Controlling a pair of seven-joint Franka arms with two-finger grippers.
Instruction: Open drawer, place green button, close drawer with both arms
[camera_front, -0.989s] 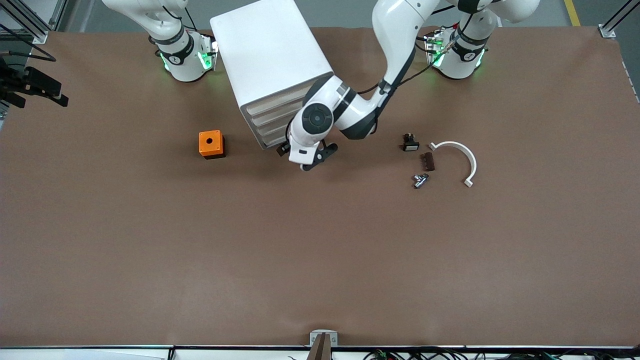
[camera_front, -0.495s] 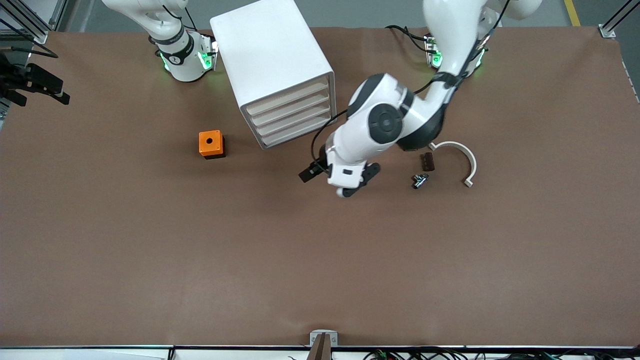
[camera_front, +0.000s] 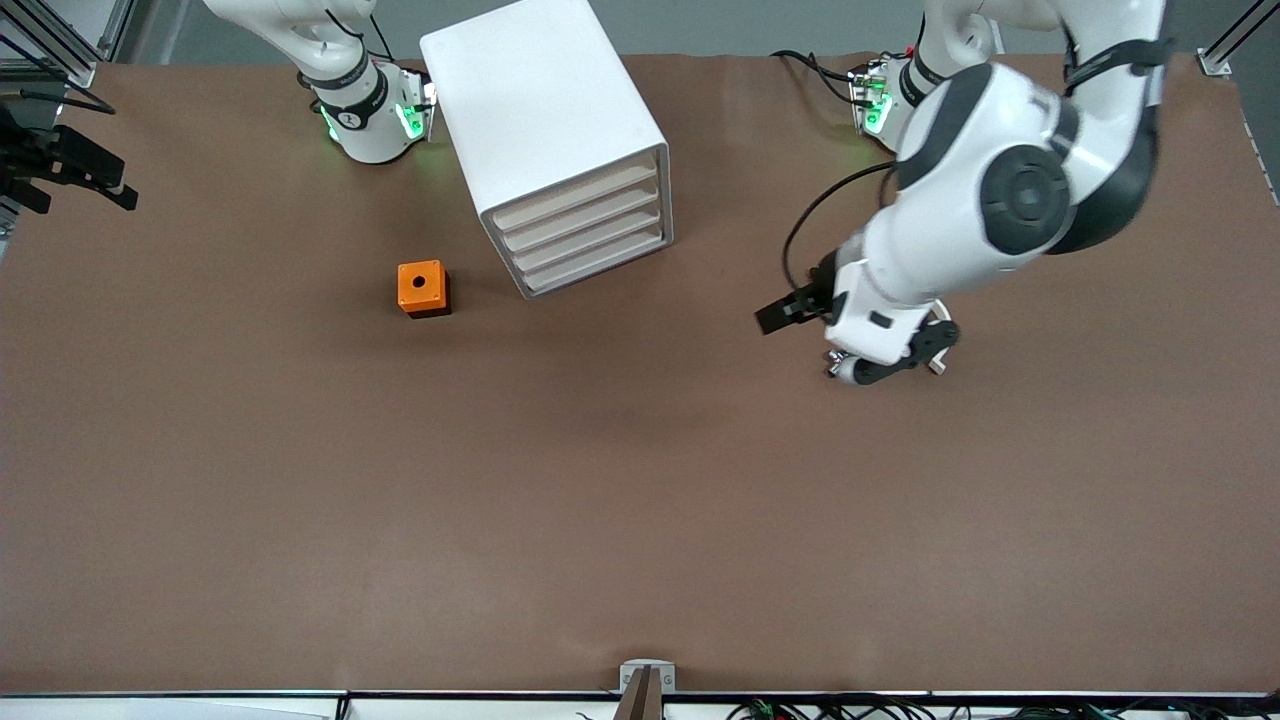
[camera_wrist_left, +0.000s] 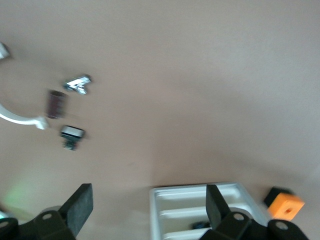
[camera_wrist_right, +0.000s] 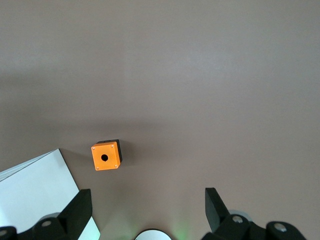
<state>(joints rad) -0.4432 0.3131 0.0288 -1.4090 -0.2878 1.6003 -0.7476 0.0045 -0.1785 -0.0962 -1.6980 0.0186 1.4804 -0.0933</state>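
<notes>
The white cabinet (camera_front: 545, 120) stands at the back of the table, and all four of its drawers are shut. The lowest drawer (camera_front: 598, 266) sits flush; the cabinet front also shows in the left wrist view (camera_wrist_left: 195, 210). The green-capped button is not in view. A small dark bluish thing (camera_wrist_left: 200, 225) shows between the drawer fronts, and I cannot tell what it is. My left gripper (camera_front: 905, 358) is open and empty, up over the small parts toward the left arm's end. My right gripper (camera_wrist_right: 147, 210) is open and empty, high above the table near its base; that arm waits.
The orange box (camera_front: 423, 288) with a round hole sits beside the cabinet toward the right arm's end. A metal part (camera_wrist_left: 78, 84), a brown part (camera_wrist_left: 56, 104), a white curved piece (camera_wrist_left: 15, 117) and a small black part with a white cap (camera_wrist_left: 72, 135) lie under the left hand.
My left arm has swung away from the cabinet front toward its own end of the table and now hangs over the small parts. The drawers stay shut. The right arm has not moved.
</notes>
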